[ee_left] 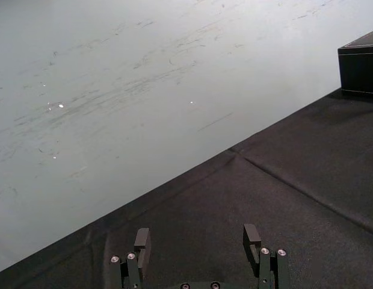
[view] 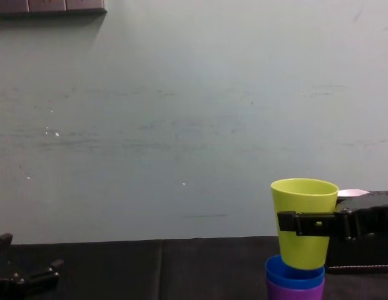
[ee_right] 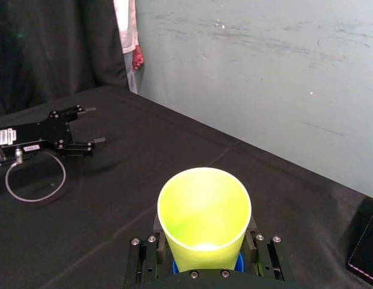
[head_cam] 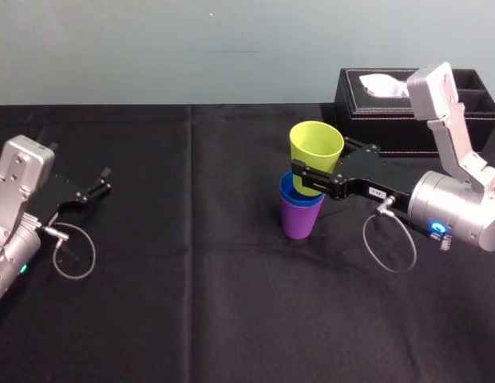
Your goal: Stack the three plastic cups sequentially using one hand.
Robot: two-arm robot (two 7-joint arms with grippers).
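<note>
Jaws of the right gripper (head_cam: 310,177) were pinched on the yellow-green cup (head_cam: 316,148) at mid-height, one finger on each side. The cup was held upright directly over the other two. The blue cup (head_cam: 290,193) sat nested inside the purple cup (head_cam: 301,220), which stood on the black cloth (head_cam: 192,303) near the table's middle, in front of the tissue box (head_cam: 407,112). In the chest view the yellow-green cup's base was still just above the blue cup's mouth. Assessment: first stacking complete, second under way; seating the cup and releasing it remained. The left gripper (head_cam: 104,181) lay parked well apart at the left, fingers spread and holding nothing.
</note>
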